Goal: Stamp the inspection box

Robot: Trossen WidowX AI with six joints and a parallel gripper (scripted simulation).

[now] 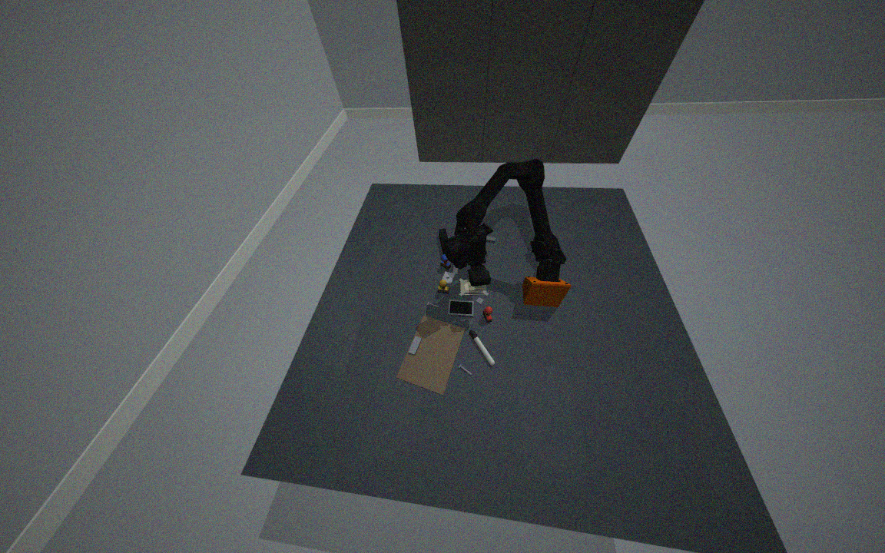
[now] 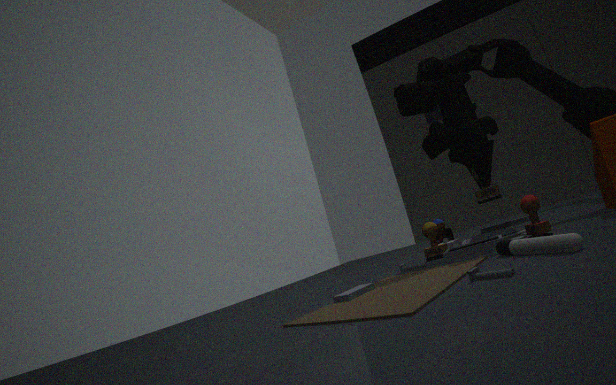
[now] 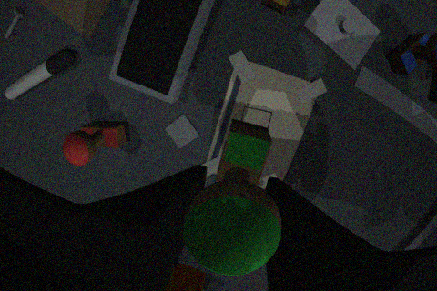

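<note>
"Green knob, black arm: where do we begin?"

"With the top view. The arm reaches over the bench (image 1: pixel 569 412), its fingers (image 1: pixel 478 283) near the card (image 1: pixel 464 291) (image 3: pixel 273 70). From up there I can't make out the stamp."

"And the ink pad?"

"The pad (image 1: pixel 461 308) (image 3: pixel 157 36) lies beside the card, between it and the brown board (image 1: pixel 432 357) (image 2: pixel 386 299)."

"What does the exterior view add?"

"The fingers (image 2: pixel 484 185) are closed on the PASS stamp (image 2: pixel 487 193) (image 3: pixel 232 232), and it hangs in the air, clear of the bench. There are dark letters on its block, too murky for me to swear to. The red-knobbed stamp (image 1: pixel 488 313) (image 2: pixel 530 206) (image 3: pixel 77 148) and the yellow-knobbed one stand apart from it."

"Now the wrist view."

"The green knob sits between the fingers, its block over the card. Past the block shows part of a thin black outline, the inspection box (image 3: pixel 259 110), I take it. I can read no words on the card, nor any brand."

"So which step?"

"Printing, I'd judge, with the inking presumably done. Next it wants centring and squaring over the box, then one straight press and a straight lift. Any sideways slip could smear it. Putting the stamp back comes last."
</note>
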